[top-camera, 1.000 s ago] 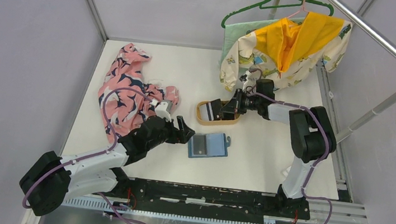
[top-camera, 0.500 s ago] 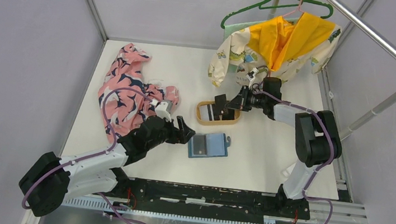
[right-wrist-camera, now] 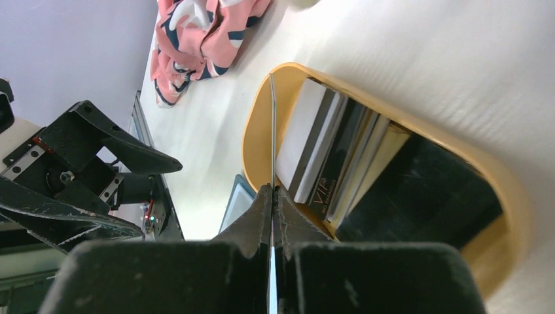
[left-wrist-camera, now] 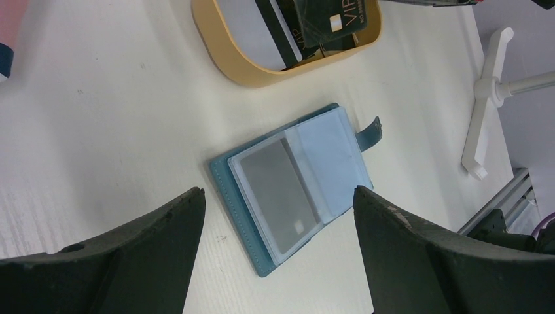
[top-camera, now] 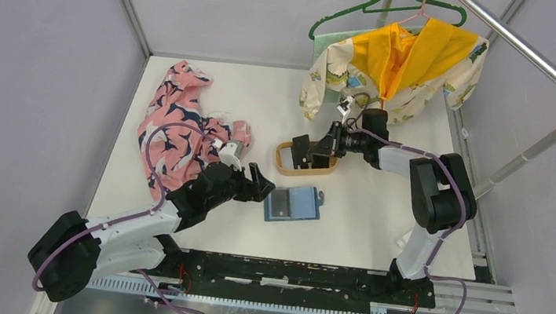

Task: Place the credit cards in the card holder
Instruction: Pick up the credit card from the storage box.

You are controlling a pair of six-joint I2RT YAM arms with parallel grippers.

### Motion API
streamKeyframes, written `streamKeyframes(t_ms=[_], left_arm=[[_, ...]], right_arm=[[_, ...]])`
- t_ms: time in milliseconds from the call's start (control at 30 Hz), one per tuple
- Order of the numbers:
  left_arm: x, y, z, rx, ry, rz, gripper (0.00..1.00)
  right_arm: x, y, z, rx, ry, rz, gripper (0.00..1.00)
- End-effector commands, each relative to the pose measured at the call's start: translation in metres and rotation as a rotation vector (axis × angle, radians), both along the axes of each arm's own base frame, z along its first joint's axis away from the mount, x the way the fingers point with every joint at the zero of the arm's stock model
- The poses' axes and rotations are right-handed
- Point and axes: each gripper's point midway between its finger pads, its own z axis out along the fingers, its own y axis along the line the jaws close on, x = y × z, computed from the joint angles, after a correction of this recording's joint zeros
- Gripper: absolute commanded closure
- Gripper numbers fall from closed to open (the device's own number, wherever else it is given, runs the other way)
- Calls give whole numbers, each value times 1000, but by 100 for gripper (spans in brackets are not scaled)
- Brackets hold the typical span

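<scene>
The right gripper (right-wrist-camera: 272, 196) pinches one thin card (right-wrist-camera: 272, 124) edge-on over the oval wooden tray (right-wrist-camera: 251, 140), where glossy credit cards (right-wrist-camera: 330, 160) lean stacked. The teal card holder (left-wrist-camera: 327, 150) lies open (clear plastic pockets, a grey card (left-wrist-camera: 278, 196) inside) just ahead of the wide-open left gripper (top-camera: 264, 185).

Teal card holder (left-wrist-camera: 330, 154) open flat, grey card (left-wrist-camera: 276, 196) in one pocket; dark credit cards (right-wrist-camera: 340, 163) stacked in tan tray (right-wrist-camera: 255, 131), one more card (right-wrist-camera: 272, 137) pinched edge-on above

Right gripper (right-wrist-camera: 272, 194) pinches one credit card (right-wrist-camera: 272, 124) edge-on, just above the tan oval tray (right-wrist-camera: 254, 131), where more cards (right-wrist-camera: 330, 160) lie stacked, one marked VIP. Pink patterned cloth (right-wrist-camera: 203, 33) sits beyond.
</scene>
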Motion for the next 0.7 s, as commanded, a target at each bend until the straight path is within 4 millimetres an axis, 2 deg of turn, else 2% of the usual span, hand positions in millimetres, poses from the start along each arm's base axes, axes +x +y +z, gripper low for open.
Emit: streamKeyframes(t_ms=[0, 133, 367, 533, 667], left_arm=[[8, -10, 21, -79, -38, 7, 12], [7, -10, 20, -87, -36, 7, 12], [6, -7, 19, -84, -36, 14, 12], [6, -5, 18, -81, -38, 18, 12], [6, -5, 18, -74, -40, 20, 12]], right_arm=[[3, 17, 2, 6, -20, 30, 100], [5, 17, -13, -32, 6, 18, 99], [1, 33, -21, -72, 7, 55, 96], [1, 42, -24, -74, 12, 67, 83], [-1, 52, -25, -74, 15, 90, 79]])
